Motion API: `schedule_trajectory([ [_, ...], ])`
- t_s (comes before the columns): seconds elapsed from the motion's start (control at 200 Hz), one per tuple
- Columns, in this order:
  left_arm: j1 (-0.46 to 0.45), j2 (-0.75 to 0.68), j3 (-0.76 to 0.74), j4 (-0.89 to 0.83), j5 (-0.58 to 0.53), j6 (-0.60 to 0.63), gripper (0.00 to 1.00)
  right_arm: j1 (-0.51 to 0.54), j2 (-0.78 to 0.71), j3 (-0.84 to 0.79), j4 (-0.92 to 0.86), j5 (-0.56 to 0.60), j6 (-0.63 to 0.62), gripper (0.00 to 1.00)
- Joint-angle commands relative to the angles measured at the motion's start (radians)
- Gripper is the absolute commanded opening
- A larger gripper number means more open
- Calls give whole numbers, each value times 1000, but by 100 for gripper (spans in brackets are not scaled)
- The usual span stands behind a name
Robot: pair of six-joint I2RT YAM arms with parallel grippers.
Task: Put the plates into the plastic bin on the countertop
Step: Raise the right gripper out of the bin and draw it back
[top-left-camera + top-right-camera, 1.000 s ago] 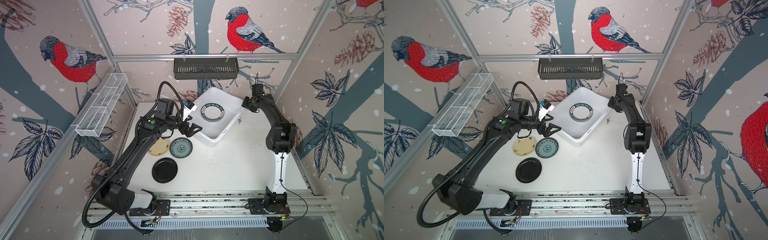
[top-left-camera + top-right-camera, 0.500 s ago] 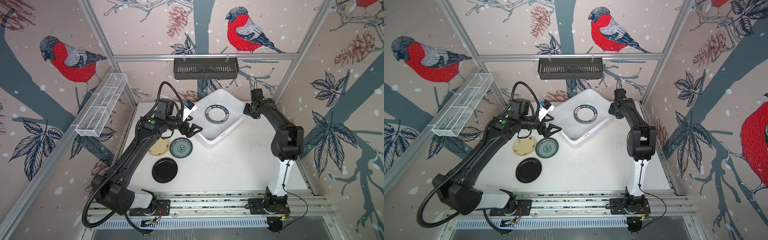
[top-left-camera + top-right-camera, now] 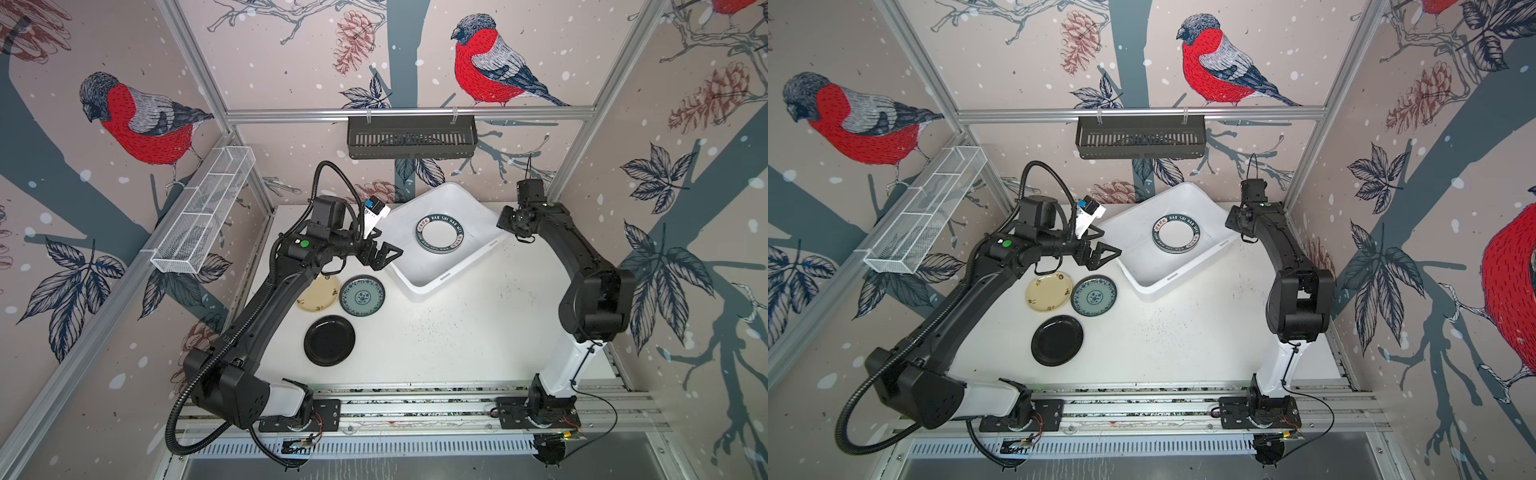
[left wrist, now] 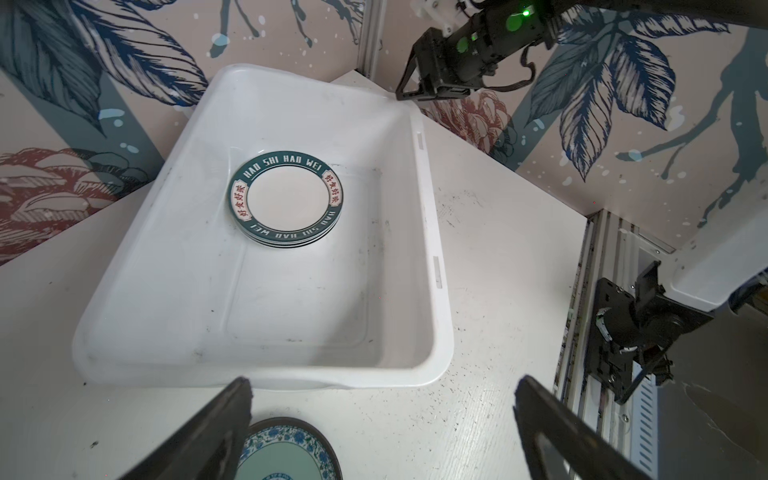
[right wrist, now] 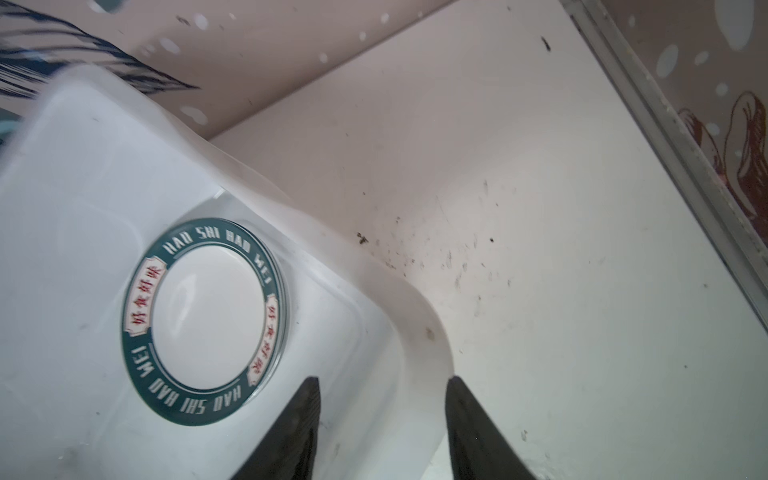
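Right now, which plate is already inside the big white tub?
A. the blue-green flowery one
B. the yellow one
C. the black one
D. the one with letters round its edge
D: the plate with letters lies flat inside the tub, while the black plate, the yellow plate and the blue-green plate sit outside it on the table.

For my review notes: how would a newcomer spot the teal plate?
Start at the white plastic bin at the back of the countertop. Left of its near corner three plates lie flat, the teal patterned plate closest to the bin. Only it has a blue-green floral pattern; the cream-yellow plate beside it is pale, the black plate plain.
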Motion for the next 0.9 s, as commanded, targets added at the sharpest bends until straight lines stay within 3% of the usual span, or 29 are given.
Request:
schedule_trajectory([
  [0.0, 42, 6, 8, 44, -34, -59, 98, 1, -33, 10, 41, -67, 27, 50],
  [0.265, 175, 11, -30, 12, -58, -81, 98, 19, -304, -265, 174, -174, 59, 46],
  [0.41, 272, 41, -58, -22, 1, -104, 98, 61, -504, -442, 266, -209, 78, 44],
  [0.51, 320, 80, -55, -86, 22, -43, 98, 101, -630, -545, 316, -231, 90, 43],
  [0.615, 332, 95, -51, -166, -115, 57, 97, 154, -742, -624, 365, -275, 96, 42],
  [0.74, 362, 92, -95, -201, -172, 145, 97, 236, -840, -716, 423, -334, 96, 44],
  [0.896, 412, 119, -131, -217, -198, 116, 96, 287, -909, -823, 495, -374, 127, 45],
])
